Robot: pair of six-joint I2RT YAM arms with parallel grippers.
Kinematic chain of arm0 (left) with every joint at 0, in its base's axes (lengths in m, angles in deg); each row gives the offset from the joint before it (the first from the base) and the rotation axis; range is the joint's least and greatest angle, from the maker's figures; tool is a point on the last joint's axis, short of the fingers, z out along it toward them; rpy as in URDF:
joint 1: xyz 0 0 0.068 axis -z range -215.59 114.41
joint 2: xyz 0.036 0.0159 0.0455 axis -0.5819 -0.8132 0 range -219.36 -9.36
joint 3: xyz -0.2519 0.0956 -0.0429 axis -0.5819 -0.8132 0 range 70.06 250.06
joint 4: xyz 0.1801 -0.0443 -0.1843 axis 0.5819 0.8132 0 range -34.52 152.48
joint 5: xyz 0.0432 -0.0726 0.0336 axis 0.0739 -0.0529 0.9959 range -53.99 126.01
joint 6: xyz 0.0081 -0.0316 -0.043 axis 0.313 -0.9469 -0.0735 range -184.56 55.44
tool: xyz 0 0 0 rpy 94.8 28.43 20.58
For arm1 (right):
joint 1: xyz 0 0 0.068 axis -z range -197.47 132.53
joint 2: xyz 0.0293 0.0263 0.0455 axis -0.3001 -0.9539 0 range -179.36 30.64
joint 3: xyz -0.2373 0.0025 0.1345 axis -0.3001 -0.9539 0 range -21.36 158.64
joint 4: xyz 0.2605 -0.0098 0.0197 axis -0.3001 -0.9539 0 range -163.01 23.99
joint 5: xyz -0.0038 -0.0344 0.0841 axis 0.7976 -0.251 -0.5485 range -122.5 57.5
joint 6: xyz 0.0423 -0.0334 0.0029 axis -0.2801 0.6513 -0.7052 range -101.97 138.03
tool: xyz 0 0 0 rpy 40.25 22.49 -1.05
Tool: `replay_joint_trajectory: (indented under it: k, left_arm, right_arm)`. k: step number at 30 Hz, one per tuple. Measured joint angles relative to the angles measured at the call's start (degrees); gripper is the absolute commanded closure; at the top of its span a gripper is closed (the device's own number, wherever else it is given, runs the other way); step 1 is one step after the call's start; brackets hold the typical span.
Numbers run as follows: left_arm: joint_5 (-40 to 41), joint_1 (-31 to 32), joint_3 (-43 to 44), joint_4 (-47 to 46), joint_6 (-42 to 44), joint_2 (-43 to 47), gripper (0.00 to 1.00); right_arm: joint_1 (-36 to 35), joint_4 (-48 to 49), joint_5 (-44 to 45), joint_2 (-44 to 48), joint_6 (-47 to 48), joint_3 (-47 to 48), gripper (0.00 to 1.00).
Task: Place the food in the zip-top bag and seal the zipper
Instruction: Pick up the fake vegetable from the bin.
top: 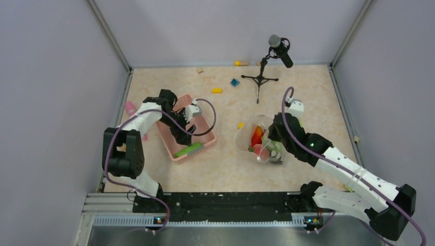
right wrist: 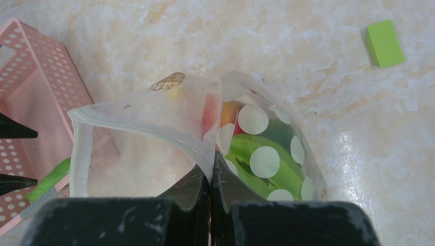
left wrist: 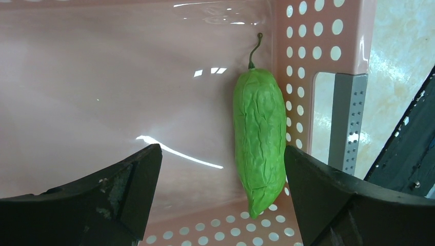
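Right end effector (right wrist: 210,179) clamped on zip-top bag (right wrist: 154,107) rim, mouth open, some food (right wrist: 256,164) already inside. Left end effector (left wrist: 223,159), jaws apart, hovers over the cucumber (left wrist: 259,138) lying in pink basket (left wrist: 328,31). Remaining, likely: bag the cucumber, close the zipper (right wrist: 76,154).

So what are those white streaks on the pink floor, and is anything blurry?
Left wrist view: glare on the glossy pink basket floor; the green cucumber is sharp. Right wrist view: the cloudy zip-top bag hazes what lies behind, and the table shines. Top view: even light, soft shadows.
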Motion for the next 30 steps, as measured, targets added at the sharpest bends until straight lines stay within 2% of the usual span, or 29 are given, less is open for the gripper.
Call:
replay_joint_trajectory:
  k: [14, 18, 25, 30]
  left_arm:
    - [1.03, 4.00, -1.33, -0.39, -0.02, -3.69, 0.06]
    - [2.62, 5.27, -2.93, -1.57, -0.22, -3.69, 0.08]
    - [5.49, 7.08, -3.50, -3.19, -0.94, -3.76, 0.28]
    - [6.47, 7.67, -3.45, -3.52, -1.90, -4.57, 0.55]
  right_arm:
    - [0.00, 0.00, 1.36, -1.07, 0.46, 0.44, 1.00]
    - [0.00, 0.00, 1.88, -1.07, 0.50, 0.46, 1.00]
    - [0.00, 0.00, 2.84, -1.09, 0.74, 0.46, 1.00]
    - [0.00, 0.00, 3.39, -1.09, 1.05, 0.44, 1.00]
